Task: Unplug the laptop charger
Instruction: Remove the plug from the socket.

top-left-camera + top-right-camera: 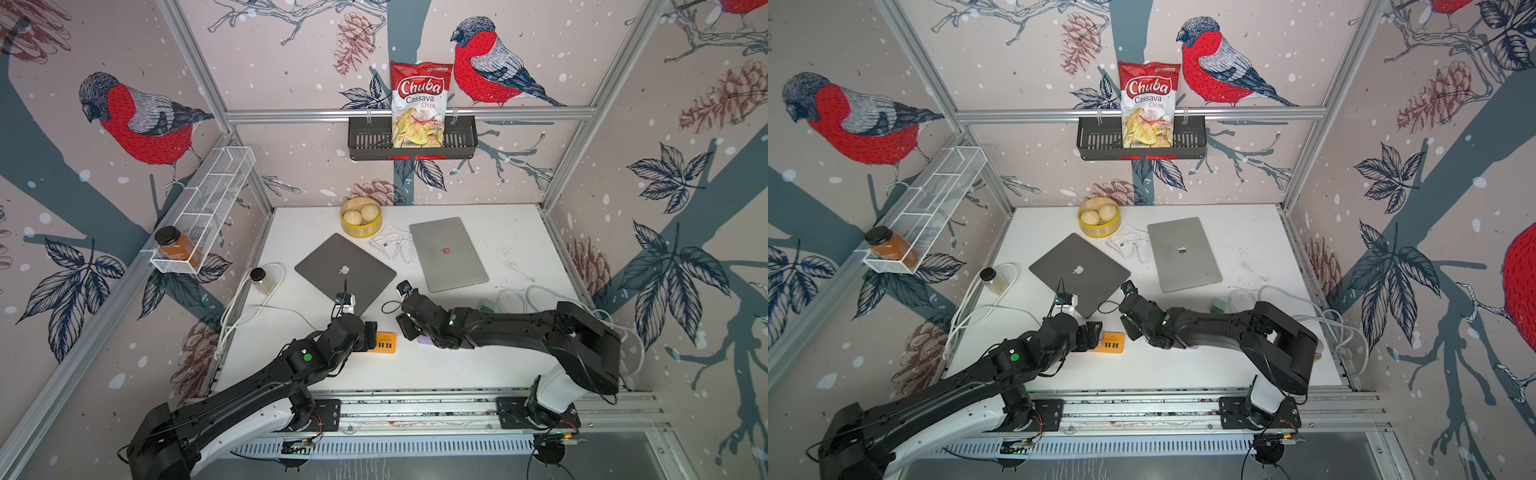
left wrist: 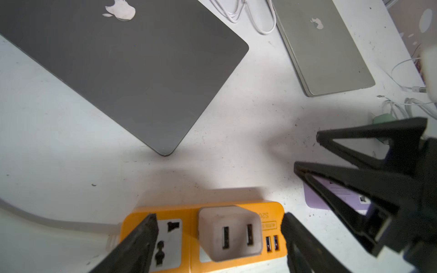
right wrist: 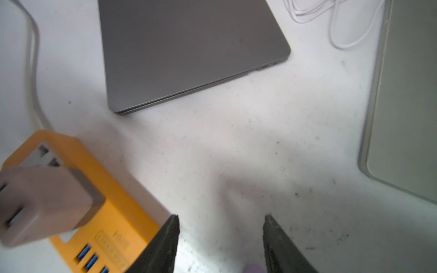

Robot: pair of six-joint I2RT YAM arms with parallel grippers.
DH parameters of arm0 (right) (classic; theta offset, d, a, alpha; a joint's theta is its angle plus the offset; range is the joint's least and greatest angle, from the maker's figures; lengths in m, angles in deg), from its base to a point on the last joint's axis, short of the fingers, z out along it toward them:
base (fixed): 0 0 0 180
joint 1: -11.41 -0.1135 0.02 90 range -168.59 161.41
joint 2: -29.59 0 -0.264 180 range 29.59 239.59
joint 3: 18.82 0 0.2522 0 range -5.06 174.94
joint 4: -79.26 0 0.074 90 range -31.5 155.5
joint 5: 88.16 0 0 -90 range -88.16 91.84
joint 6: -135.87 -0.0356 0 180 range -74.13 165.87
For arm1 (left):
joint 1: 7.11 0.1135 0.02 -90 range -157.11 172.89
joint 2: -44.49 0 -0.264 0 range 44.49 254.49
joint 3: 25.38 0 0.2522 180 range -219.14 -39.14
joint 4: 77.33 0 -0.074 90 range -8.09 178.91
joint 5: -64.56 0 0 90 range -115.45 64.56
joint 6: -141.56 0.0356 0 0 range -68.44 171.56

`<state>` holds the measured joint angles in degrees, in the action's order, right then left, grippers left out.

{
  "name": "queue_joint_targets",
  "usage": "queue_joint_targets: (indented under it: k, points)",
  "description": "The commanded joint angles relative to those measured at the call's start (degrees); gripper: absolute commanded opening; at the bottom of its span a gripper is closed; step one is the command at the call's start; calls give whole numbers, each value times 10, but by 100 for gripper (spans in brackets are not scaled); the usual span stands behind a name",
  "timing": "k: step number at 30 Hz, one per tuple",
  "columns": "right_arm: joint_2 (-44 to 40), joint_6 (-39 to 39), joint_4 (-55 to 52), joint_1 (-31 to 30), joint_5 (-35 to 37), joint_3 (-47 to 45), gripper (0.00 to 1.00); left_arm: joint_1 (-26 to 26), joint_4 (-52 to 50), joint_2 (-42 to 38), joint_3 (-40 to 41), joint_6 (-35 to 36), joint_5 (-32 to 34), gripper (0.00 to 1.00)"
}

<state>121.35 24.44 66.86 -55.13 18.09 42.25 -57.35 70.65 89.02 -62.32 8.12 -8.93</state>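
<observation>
1. Orange plastic power strip [image 1: 385, 343], lower centre of a top view: the black left arm [image 1: 328, 340] covers all but its USB end.
2. White boxy plug adapter [image 3: 42, 203]: blurred and cut by the frame edge in the right wrist view.
3. Flat lilac power strip: mostly behind the right gripper [image 2: 305, 151].
4. Small pale green object [image 1: 1217, 306], right of centre: too small to identify.

A: Supporting surface?
B: Flat white tabletop [image 1: 457, 365].
A: Lying directly on it?
B: Closed dark grey laptop [image 1: 345, 272] left of centre; closed silver laptop [image 1: 449, 253] to its right, apart; coiled white cable [image 1: 392, 245] between; round yellow steamer basket [image 1: 360, 232] at rear; orange plastic power strip [image 1: 384, 343] near front; black-lidded glass jar [image 1: 262, 280] at left edge.
</observation>
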Motion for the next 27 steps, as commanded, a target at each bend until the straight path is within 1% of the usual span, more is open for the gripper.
queue_joint_targets:
  k: [1, 3, 6, 9, 15, 20, 25, 27]
  points:
    - [-28, -32, 86, -36, 34, -42, 58, -1, 26, 4, -2, 14, -24, 82]
    - [-31, -18, 113, -57, 29, -61, 58, -3, 21, 10, -3, 14, -23, 82]
    - [-22, -11, 140, -88, 45, -79, 58, -8, 15, 10, -1, 5, -14, 81]
    - [-18, -14, 179, -100, 47, -101, 58, -10, 13, 6, 4, 2, -10, 79]
    - [-17, -22, 207, -106, 43, -118, 58, -12, 11, 12, 4, 2, -11, 70]
    - [-3, -28, 203, -101, 40, -104, 59, -24, -1, 20, -4, 0, 8, 69]
    - [20, -36, 188, -101, 44, -86, 58, -57, -23, 37, -24, -9, 52, 69]
    - [24, -43, 189, -99, 46, -89, 58, -60, -27, 49, -27, -11, 61, 70]
